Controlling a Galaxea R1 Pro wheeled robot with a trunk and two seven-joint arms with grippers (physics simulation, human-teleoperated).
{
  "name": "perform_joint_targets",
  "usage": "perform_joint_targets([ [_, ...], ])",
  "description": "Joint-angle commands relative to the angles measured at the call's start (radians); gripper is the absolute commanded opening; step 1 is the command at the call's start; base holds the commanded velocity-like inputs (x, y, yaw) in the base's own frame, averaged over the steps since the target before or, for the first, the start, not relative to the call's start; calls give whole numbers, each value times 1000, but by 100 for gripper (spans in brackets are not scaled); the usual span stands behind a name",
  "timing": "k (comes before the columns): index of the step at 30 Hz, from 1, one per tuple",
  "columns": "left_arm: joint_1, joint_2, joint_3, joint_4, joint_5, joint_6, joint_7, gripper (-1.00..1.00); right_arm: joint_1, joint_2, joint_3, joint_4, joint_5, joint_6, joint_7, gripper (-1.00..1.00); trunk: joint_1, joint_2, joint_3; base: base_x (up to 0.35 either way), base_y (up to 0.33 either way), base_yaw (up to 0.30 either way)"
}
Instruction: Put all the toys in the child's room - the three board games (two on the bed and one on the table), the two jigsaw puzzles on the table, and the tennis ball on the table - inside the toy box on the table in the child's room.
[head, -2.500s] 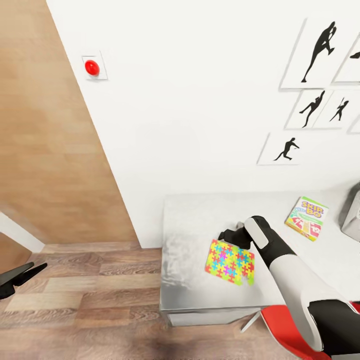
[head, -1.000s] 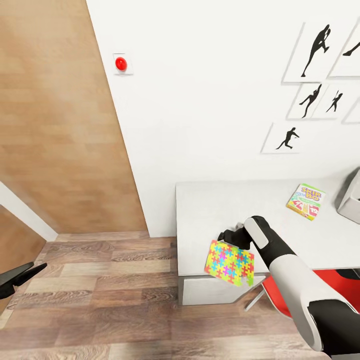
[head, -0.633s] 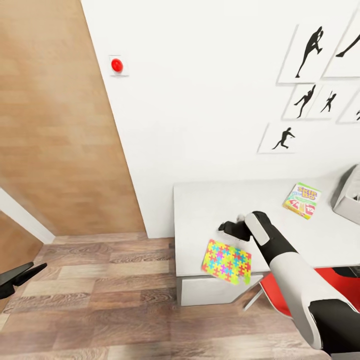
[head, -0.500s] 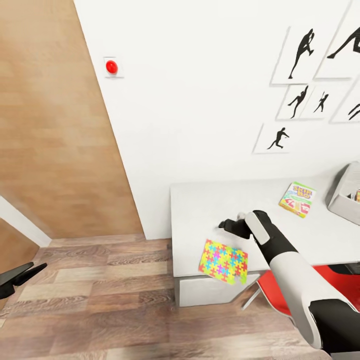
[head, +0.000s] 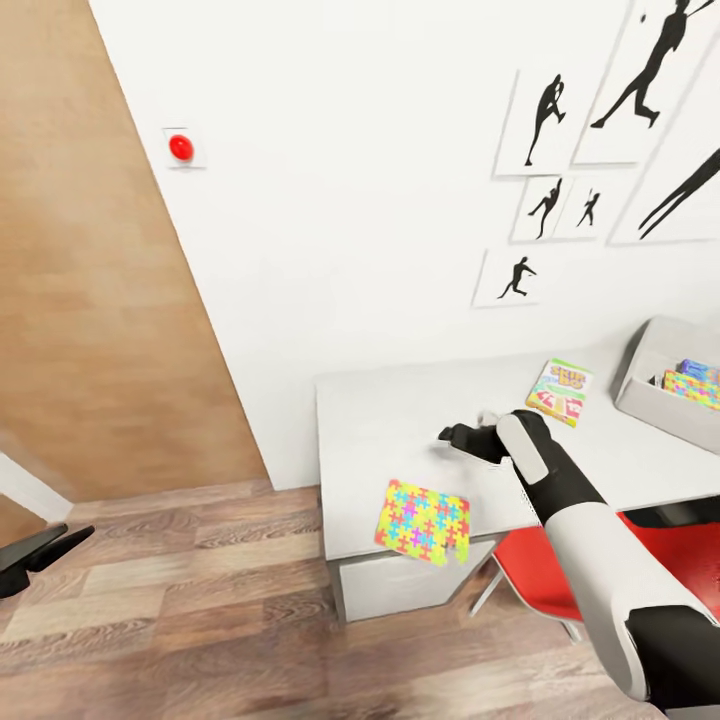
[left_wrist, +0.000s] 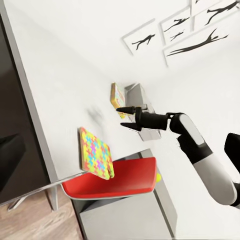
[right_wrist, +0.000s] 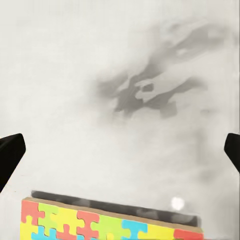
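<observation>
The right hand (head: 452, 437) is hovering over the white desk (head: 400, 430), fingers pointing toward the desk's left end and spread wide with nothing between them. In the right wrist view the two dark fingertips (right_wrist: 10, 155) are showing at opposite edges, and the hand's shadow is lying on the bare desk surface between them.

One jigsaw puzzle (head: 423, 521) is lying flat at the desk's front edge, near the left corner, with its near edge overhanging the edge slightly. It is sitting just nearer the robot than the right hand and is not being touched. The right wrist view is showing its far edge (right_wrist: 107, 223) below the open fingers; the left wrist view is showing it (left_wrist: 95, 152) from the side, projecting past the desk edge above the red chair (left_wrist: 112, 180).

The Skip-Bo board game (head: 560, 391) is lying flat further along the desk toward the wall, between the right hand and the toy box (head: 655, 395). The toy box is resting at the right end of the desk, and a second multicoloured jigsaw puzzle (head: 690, 388) is lying inside it, with a blue item just behind that is too small to identify.

The left hand (head: 35, 553) is hanging low over the wooden floor (head: 180, 600), well apart from the desk; its fingers are spread wide open, gripping nothing.
</observation>
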Motion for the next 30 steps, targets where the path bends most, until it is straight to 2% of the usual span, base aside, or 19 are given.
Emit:
perform_joint_targets([
  [1,0,0,0,0,-1,11,-4,100,5,-4,0,-58,-15,13,-9,100,1,-2,0,0,0,-179],
  [5,0,0,0,0,-1,11,-4,100,27,-8,-18,-182,-39,67,-5,100,1,-2,5,0,0,-179],
  [8,0,0,0,0,-2,11,-4,100,61,-9,-42,-270,-77,123,3,100,1,-2,9,0,0,-179],
  [12,0,0,0,0,-2,11,-4,100,131,-10,-85,-382,-148,174,31,100,1,-2,14,0,0,-179],
  [17,0,-1,0,0,-2,11,-4,100,241,-17,-130,-514,-230,195,99,100,1,-2,21,0,0,-179],
  [18,0,0,0,0,-2,11,-4,100,291,-26,-140,-559,-253,195,139,100,1,-2,22,0,0,-179],
  [22,0,0,0,0,-2,11,-4,100,392,-52,-151,-633,-286,195,256,100,1,-2,27,0,0,-179],
  [23,0,0,0,0,-2,11,-4,100,438,-64,-158,-659,-294,195,334,100,1,-2,29,0,0,-179],
  [26,0,0,0,0,-2,11,-4,100,501,-77,-182,-681,-301,195,465,100,1,-2,33,0,0,-179],
  [30,0,1,0,0,-2,11,-4,100,583,-85,-236,-694,-302,183,644,100,1,-2,38,0,0,-178],
])
